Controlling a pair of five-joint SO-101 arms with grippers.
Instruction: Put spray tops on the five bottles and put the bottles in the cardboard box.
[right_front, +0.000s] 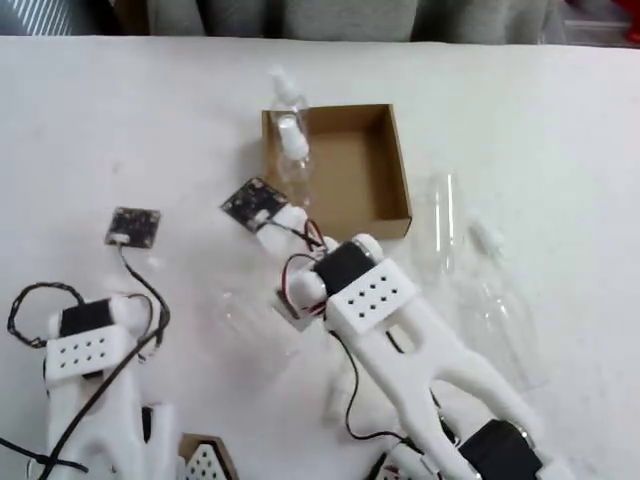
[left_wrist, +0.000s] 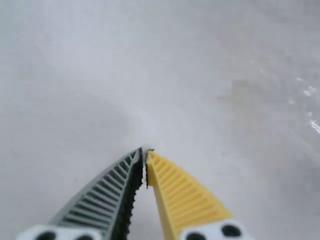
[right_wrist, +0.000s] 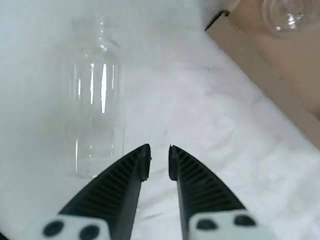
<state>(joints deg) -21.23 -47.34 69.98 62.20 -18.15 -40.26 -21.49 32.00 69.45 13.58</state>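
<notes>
Right now my left gripper (left_wrist: 145, 152), with one grey and one yellow ribbed finger, is closed tip to tip on nothing, low over the bare white table (left_wrist: 100, 75). My right gripper (right_wrist: 159, 162) has its black ribbed fingers a little apart with nothing between them. Just beyond its tips, at the left of the right wrist view, a clear plastic bottle with no top (right_wrist: 97, 115) lies on its side. In the high view the shallow brown cardboard box (right_front: 400, 170) sits at upper centre. A clear bottle with a white spray top (right_front: 295, 165) lies inside it along the left wall. Another white spray top (right_front: 281, 82) shows just above the box's upper left corner. Two more clear bottles (right_front: 447, 225) (right_front: 500, 310) lie right of the box.
</notes>
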